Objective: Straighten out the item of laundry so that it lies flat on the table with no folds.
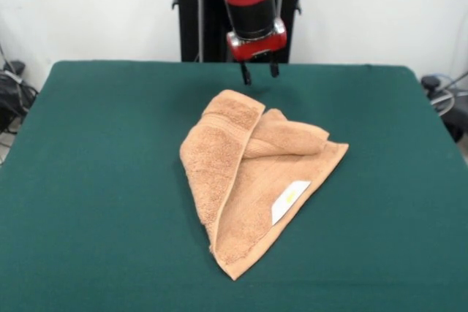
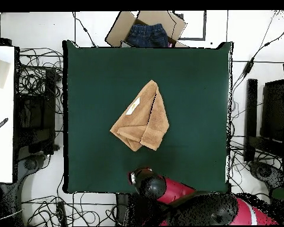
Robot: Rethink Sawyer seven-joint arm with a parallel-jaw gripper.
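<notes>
The tan terry towel [image 1: 248, 177] lies folded over itself in a rough triangle near the middle of the dark green table [image 1: 95, 180]. A flap is folded across its left side and its far part is bunched. Its white label [image 1: 289, 201] faces up near the right edge. The gripper [image 1: 259, 72] hangs from the red and black arm above the table's far side, just behind the towel's far corner, with its two fingers apart and empty. In the overhead view the towel [image 2: 142, 118] lies at the table's [image 2: 191, 77] middle and the arm's wrist [image 2: 147, 182] covers the gripper.
A cardboard box with blue jeans [image 2: 147, 32] stands off the table's far edge in the overhead view. Cables and equipment lie on the floor around the table. The robot's black pedestal [image 1: 212, 12] stands behind the table.
</notes>
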